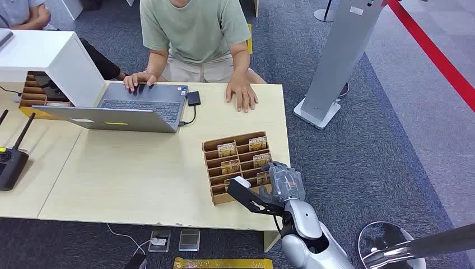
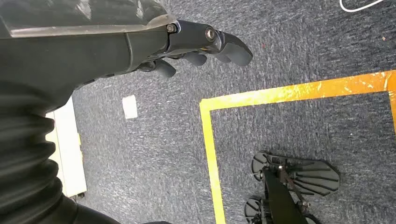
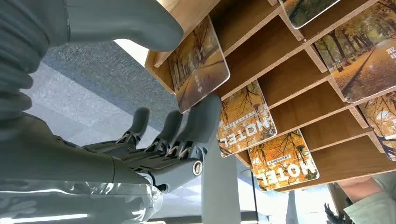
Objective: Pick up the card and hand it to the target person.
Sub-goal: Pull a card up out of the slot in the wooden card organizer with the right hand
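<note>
My right hand [image 3: 159, 144] is open around the autumn-printed hotel card [image 3: 198, 65], still in the near slot of the brown wooden card rack [image 1: 215, 168], and a weak grip may let it slip back.

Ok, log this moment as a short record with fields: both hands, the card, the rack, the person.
right hand: at the near right corner of the card rack, thumb and fingers either side of one card
card: still in its slot, tilted
left hand: hanging over carpet, holding nothing
person: seated across the table, hands by the laptop
</note>
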Motion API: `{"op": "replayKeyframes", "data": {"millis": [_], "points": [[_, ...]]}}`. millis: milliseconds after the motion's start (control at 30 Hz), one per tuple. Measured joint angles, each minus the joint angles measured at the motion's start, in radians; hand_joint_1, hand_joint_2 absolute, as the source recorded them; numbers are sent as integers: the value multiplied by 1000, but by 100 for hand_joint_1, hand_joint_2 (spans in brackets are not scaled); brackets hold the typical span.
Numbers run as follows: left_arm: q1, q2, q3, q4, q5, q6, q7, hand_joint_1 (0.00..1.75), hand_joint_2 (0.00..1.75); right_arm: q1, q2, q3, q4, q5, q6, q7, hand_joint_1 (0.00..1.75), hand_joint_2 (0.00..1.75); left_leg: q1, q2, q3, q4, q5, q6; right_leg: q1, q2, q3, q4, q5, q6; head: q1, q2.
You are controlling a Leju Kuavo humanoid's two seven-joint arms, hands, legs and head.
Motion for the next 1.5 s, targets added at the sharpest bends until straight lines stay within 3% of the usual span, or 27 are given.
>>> {"op": "replayKeyframes", "data": {"millis": [1267, 1500], "points": [[1, 4, 6, 0, 4, -4, 2, 0, 175, 6, 4, 9, 6, 7, -4, 3, 80, 175, 0, 1, -1, 1, -1, 0, 0, 0, -1, 1, -1, 0, 0, 0], [0, 3, 3, 0, 0, -4, 1, 0, 175, 13, -3, -2, -9, 11, -3, 10, 95, 175, 0, 0, -1, 1, -1, 0, 0, -1, -1, 1, -1, 0, 0, 0]]}}
